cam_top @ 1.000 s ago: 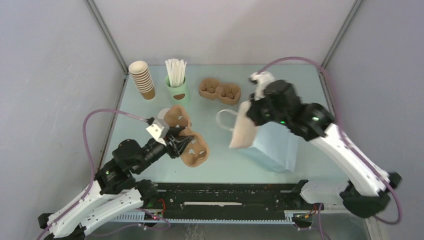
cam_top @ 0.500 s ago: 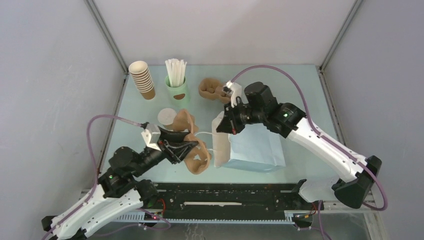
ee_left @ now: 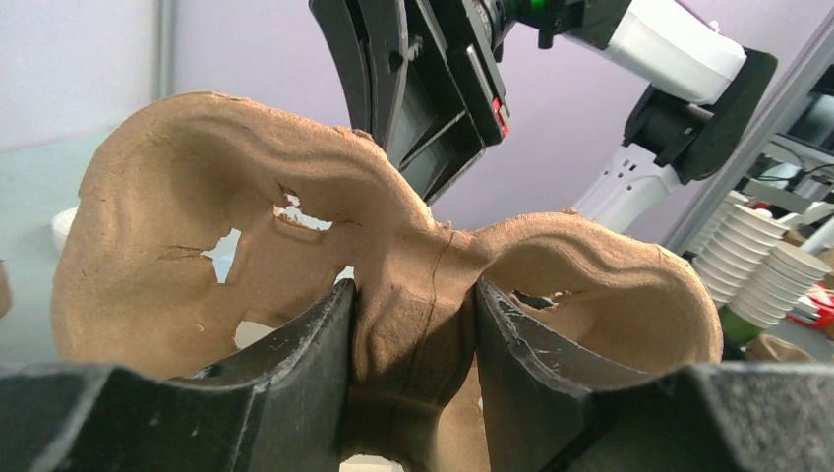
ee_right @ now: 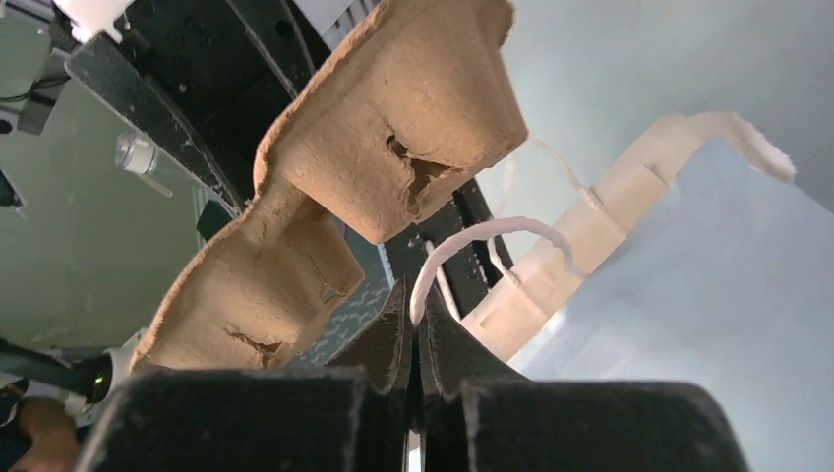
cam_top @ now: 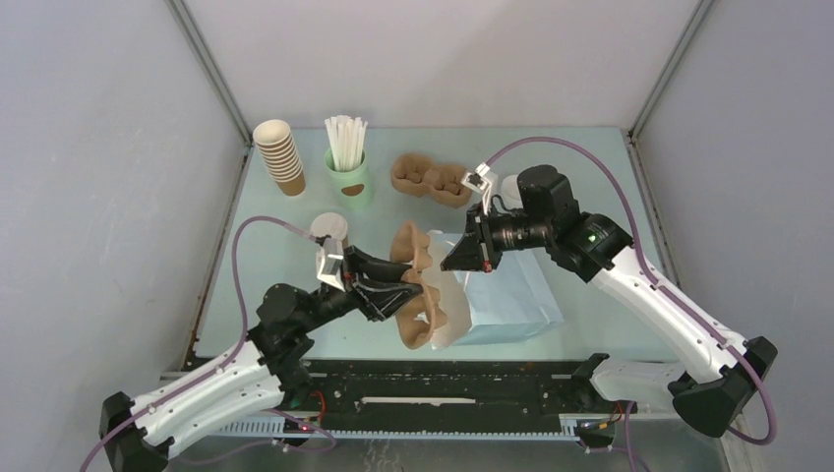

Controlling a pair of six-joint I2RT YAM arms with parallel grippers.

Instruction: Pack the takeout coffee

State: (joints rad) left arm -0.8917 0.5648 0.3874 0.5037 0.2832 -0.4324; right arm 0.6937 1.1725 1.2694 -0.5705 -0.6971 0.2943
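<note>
Pulp carrier [ee_left: 413, 236], empty, is pinched at its centre web by the left gripper [ee_left: 415, 307] and tilted at the mouth of the blue bag [cam_top: 516, 295]. Right gripper [ee_right: 417, 334] is clamped on the white handle [ee_right: 492, 223]. Takeout coffee [cam_top: 329, 228] stands at the carrier's ten o'clock, unloaded. Advise: level carrier, seat cup before bagging.

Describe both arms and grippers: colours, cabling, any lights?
The left arm and right arm match: white lower links, black joints and wrists. The left gripper and right gripper have black, angular fingers. A purple cable loops along each arm. A green light shows on the right arm.
</note>
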